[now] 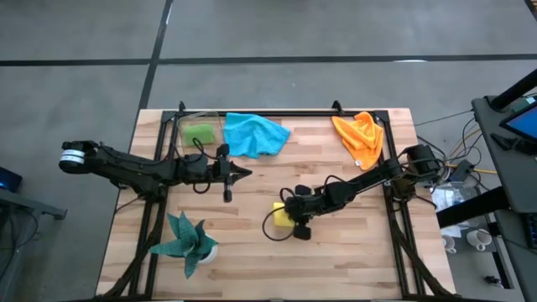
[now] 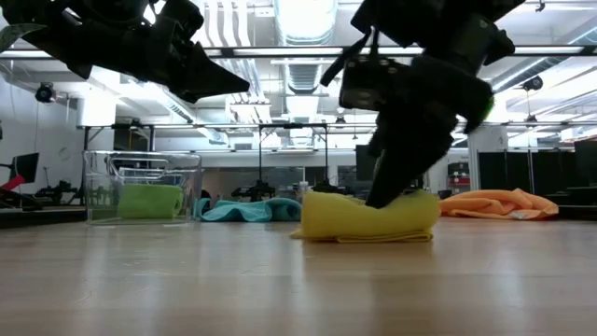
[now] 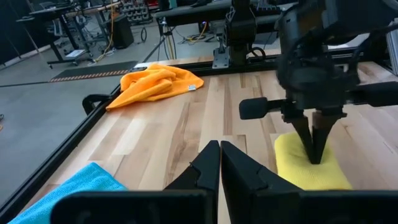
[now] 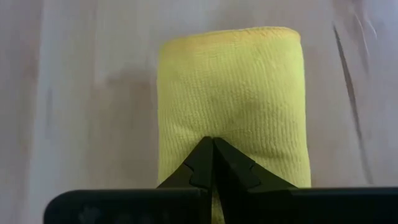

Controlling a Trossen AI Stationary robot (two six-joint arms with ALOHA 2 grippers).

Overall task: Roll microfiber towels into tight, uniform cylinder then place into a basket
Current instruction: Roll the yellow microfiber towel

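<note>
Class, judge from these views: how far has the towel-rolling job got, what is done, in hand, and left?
Done: the lime green towel sits in the clear basket. In hand: the right gripper, shut, presses on the rolled yellow towel mid-table; the left gripper hangs shut above the table. Left: the blue towel and orange towel lie unrolled.

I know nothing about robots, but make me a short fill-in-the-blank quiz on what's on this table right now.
1. The right gripper presses its shut fingers onto the rolled ____ towel.
2. The clear basket already holds the ____ towel.
3. The orange towel lies loose near the table's ____ corner on the right arm's side.
4. The left gripper hangs with its fingers ____.

Missing words: yellow; green; far; shut
</note>
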